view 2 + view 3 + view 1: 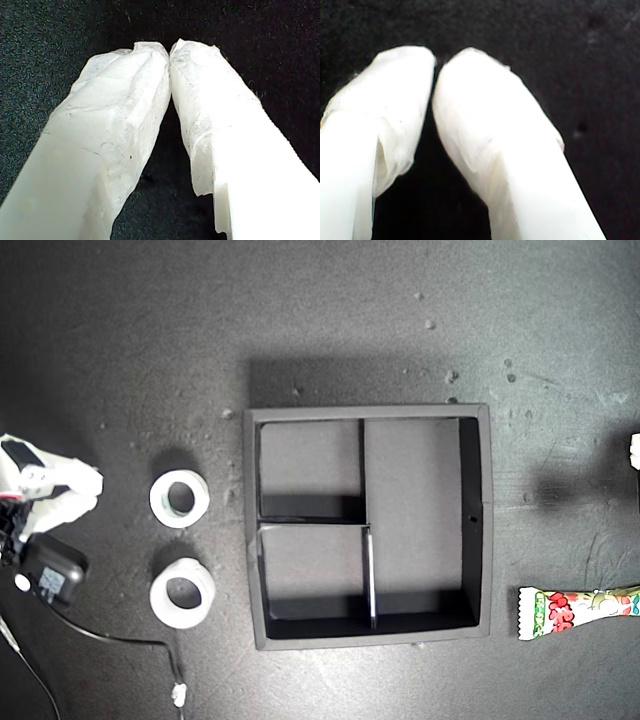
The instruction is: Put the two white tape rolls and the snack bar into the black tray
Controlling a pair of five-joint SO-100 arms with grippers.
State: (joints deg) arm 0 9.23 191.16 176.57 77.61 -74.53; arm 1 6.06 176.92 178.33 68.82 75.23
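Observation:
The black tray [478, 515] sits in the middle of the exterior view on a dark mat. Two white tape rolls lie to its left in that view, one [179, 498] above the other [182, 592]. The snack bar [575, 609] lies at the exterior view's lower right, running off the edge. My first gripper [170, 50] is shut with nothing in it, over bare mat. My second gripper [435, 75] is likewise shut on nothing. A white arm [50, 490] stands at the exterior view's left edge, near the upper roll. A sliver of another arm [634, 452] shows at its right edge. The wrist views do not show which arm is which.
A black box [52, 575] with a cable [130, 640] lies at the exterior view's lower left, below the arm. The cable ends in a small white plug [179, 693]. Pale specks [450, 375] dot the mat above the tray.

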